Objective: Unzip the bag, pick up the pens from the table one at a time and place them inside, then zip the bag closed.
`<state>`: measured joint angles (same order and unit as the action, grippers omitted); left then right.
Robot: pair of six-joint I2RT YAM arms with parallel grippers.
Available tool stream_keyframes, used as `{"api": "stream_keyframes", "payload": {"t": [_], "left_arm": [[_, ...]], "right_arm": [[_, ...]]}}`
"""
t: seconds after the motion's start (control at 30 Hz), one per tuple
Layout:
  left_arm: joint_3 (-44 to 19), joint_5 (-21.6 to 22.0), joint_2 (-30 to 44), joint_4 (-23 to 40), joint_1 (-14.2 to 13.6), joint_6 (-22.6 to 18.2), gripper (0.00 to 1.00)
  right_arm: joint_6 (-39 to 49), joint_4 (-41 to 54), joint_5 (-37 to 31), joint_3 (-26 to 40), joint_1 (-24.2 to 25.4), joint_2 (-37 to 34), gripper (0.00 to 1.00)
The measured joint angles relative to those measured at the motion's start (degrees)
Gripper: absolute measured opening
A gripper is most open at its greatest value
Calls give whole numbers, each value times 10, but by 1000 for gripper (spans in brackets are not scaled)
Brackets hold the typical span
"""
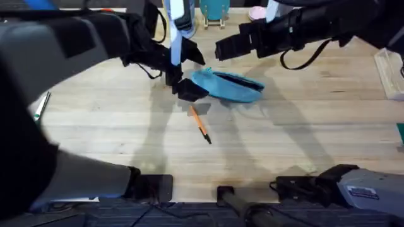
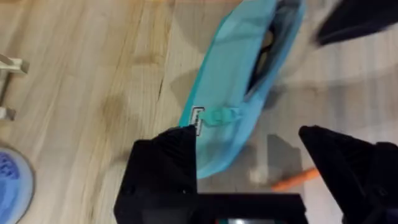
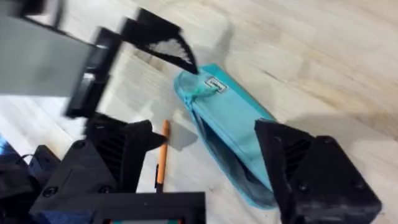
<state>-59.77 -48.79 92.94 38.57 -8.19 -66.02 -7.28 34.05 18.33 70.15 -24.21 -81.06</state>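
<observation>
The turquoise bag (image 1: 228, 86) lies on the table (image 1: 303, 139) with its zipper open and a dark gap along the top (image 2: 264, 53). My left gripper (image 1: 183, 86) stands open at the bag's left end, the end sitting between its fingers (image 2: 163, 169) near the pull tab (image 2: 219, 115). My right gripper (image 1: 219, 49) hovers open above and behind the bag, its fingers (image 3: 303, 167) wide apart over the bag (image 3: 231, 127). One orange pen (image 1: 200, 124) lies on the table just in front of the bag, also seen as the pen (image 3: 162, 155) and the pen (image 2: 296, 180).
A blue-and-white canister (image 2: 9, 182) and a wooden stand (image 2: 9, 63) sit behind the bag. A turquoise object (image 1: 214, 11) and a pink item (image 1: 256, 12) stand at the back edge. A clear box (image 1: 391, 74) is at the right, a slim green-tipped tool (image 1: 41, 104) at the left.
</observation>
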Motion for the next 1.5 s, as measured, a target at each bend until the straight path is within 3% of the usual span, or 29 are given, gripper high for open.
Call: {"api": "stream_keyframes", "payload": {"t": [0.57,0.93,1.3,1.37,1.5], "left_arm": [[0,71,-270,213,0,28,996],[0,88,-370,178,0,171,995],[0,99,-374,176,0,206,996],[0,99,-374,176,0,208,996],[0,99,-374,176,0,210,995]], "right_arm": [[4,42,-69,1,0,71,997],[4,42,-72,1,0,71,997],[5,41,-72,1,0,71,985],[8,41,-72,1,0,71,836],[9,42,-72,1,0,70,290]]}}
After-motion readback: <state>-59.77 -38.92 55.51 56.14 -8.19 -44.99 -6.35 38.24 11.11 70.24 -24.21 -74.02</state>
